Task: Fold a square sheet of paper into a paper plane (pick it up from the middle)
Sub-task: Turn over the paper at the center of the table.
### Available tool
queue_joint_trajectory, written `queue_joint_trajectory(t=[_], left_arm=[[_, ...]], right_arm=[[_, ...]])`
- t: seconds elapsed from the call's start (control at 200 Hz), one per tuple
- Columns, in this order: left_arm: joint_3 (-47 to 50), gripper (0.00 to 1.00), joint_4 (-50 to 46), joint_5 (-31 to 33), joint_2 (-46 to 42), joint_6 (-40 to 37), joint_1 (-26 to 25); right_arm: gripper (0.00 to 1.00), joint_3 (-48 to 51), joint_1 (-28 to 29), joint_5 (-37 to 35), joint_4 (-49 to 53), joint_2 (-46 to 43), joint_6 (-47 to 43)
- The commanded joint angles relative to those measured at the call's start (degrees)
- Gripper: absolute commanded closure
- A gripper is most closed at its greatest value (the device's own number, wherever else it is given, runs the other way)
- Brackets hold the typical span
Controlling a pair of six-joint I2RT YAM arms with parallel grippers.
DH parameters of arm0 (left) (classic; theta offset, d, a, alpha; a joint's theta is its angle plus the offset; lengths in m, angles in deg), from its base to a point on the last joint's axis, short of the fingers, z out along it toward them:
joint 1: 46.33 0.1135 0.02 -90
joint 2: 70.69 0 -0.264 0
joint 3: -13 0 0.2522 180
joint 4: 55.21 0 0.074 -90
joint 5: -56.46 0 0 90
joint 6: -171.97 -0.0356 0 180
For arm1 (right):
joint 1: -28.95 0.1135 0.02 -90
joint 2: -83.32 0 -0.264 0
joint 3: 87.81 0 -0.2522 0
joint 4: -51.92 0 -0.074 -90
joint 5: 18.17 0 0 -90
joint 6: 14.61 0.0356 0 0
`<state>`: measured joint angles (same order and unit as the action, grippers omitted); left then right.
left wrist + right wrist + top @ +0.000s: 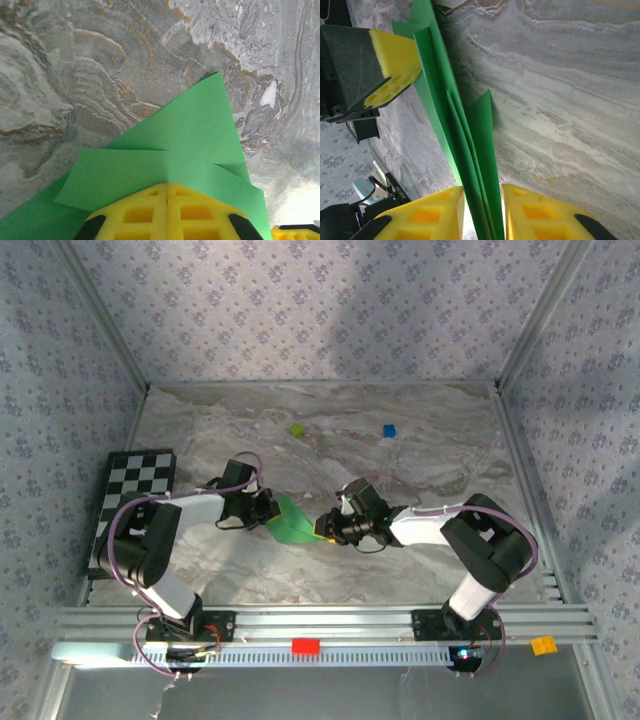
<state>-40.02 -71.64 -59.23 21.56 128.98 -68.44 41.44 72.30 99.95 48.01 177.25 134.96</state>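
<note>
The bright green paper [292, 524] is folded into several long layers and is held up off the marble table [430, 455] between the two grippers. My left gripper [270, 508] is shut on its left edge. In the left wrist view its yellow fingers [167, 186] press together on the paper [190, 130], whose flaps spread out ahead to a point. The right wrist view shows the left gripper's fingers [395, 55] clamped on the paper's far end. My right gripper [482, 190] straddles the near end of the folded paper [465, 145], with a lit gap beside one finger. In the top view the right gripper [325, 528] sits at the paper's right tip.
A black-and-white checkerboard [135, 495] lies at the table's left edge. A tiny yellow-green block [296, 429] and a blue block [389, 430] sit towards the back. A red block [305, 646] and an orange block [543, 645] rest on the front rail.
</note>
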Motion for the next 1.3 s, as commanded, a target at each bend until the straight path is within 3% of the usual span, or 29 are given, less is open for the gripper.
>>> queue_joint_trajectory(t=[0.0, 0.505, 0.735, 0.885, 1.294], left_arm=[[0.37, 1.00, -0.84, 0.03, -0.44, -0.02, 0.22], [-1.02, 1.00, -1.15, -1.17, -1.73, 0.04, 0.14], [-2.21, 0.79, -1.46, -1.76, -9.54, -0.55, -1.01], [-3.35, 0.67, -4.50, 1.36, -15.86, -2.17, -2.31], [-1.06, 0.60, -10.62, 10.61, -30.94, -3.41, -2.37]], right_arm=[[0.77, 0.69, -0.42, 1.11, -0.88, 0.38, -0.59], [0.90, 2.29, -0.99, 1.78, -0.61, -0.34, -2.17], [0.95, 2.91, -1.55, -0.48, 4.10, -5.58, -4.55], [0.96, 2.01, -2.24, -5.04, 13.57, -12.52, -8.95], [0.96, 0.47, -3.16, -23.72, 34.65, -34.10, -20.23]])
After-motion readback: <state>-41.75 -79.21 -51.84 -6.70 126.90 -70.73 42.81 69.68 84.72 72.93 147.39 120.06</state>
